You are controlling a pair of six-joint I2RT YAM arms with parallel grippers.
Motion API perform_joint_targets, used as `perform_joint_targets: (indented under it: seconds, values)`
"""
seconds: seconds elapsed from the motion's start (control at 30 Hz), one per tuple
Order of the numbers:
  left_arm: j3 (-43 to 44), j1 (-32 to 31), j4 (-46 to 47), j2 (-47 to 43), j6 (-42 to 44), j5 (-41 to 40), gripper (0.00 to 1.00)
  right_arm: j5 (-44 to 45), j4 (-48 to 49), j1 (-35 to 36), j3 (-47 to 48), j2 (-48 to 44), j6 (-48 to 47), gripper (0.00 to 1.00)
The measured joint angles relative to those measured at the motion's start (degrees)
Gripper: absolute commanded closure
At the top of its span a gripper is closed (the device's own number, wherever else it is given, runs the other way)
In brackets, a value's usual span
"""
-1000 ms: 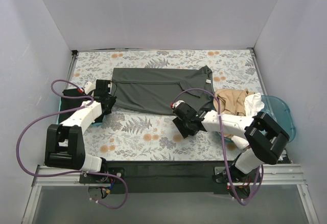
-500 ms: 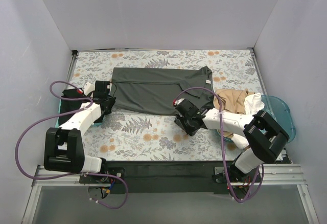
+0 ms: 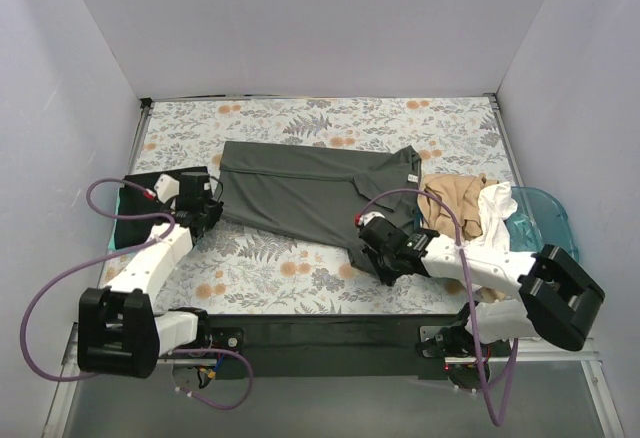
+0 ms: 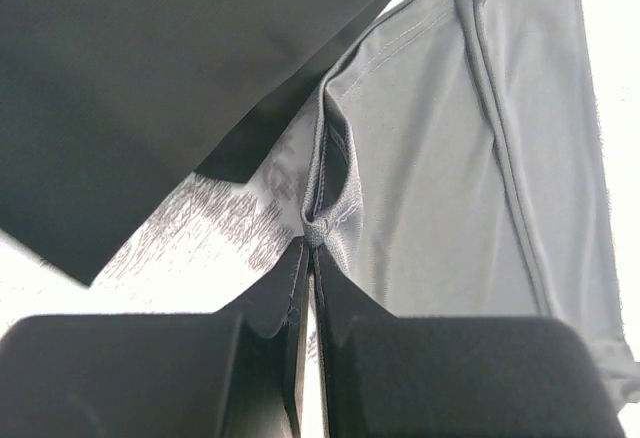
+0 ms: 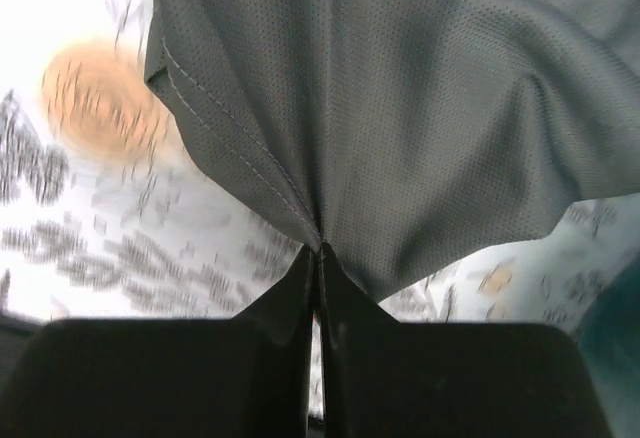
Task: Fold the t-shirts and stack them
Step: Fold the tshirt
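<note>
Left gripper (image 4: pixel 308 250): fingers pressed together, pinching the hem of the dark grey t-shirt (image 3: pixel 310 186) at its left near corner. In the left wrist view we see a small bunch of fabric caught right at the tips. Right gripper (image 5: pixel 318 250): also closed tight, clamped on the same shirt along its right near edge. The stitched hem runs into the pinch and creases fan out from it.

From the top view we note the dark grey t-shirt lies spread across the middle of the floral table covering (image 3: pixel 300 118). It sits skewed, with the end carrying the white label toward the right. Its near right corner is drawn to a point at the right gripper.

The black t-shirt (image 3: pixel 150 196) lies at the table's left edge, just beside the left gripper. The tan t-shirt (image 3: pixel 455 198) and the white t-shirt (image 3: pixel 497 206) are heaped together at the right, near the label end. They lie in the teal tub (image 3: pixel 550 220), and the right arm crosses in front of them.
</note>
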Motion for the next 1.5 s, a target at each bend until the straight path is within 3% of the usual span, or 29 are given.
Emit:
perform_joint_targets:
  seconds: [0.23,0.5,0.7,0.93,1.5]
  values:
    - [-4.3,0.0,-4.6,-10.3,-2.6,0.0,1.0,1.9,-5.4,5.7,-0.5,-6.4,4.2,0.99]
    - [-4.3,0.0,-8.1,-12.1,-3.5,-1.0,1.0,6.4,-7.9,5.8,0.8,-7.0,3.9,0.99]
    - [-3.5,0.0,-8.9,-8.5,-3.8,-1.0,1.0,10.5,-8.5,4.9,7.7,-4.2,0.2,0.99]
    - [0.1,0.0,-8.9,-4.6,-3.8,-0.9,1.0,13.0,-8.5,-0.7,16.1,0.3,-6.4,0.99]
    - [12.1,0.0,-11.5,11.1,-5.2,-1.5,1.0,7.2,-7.1,-14.8,32.6,13.2,-24.0,0.99]
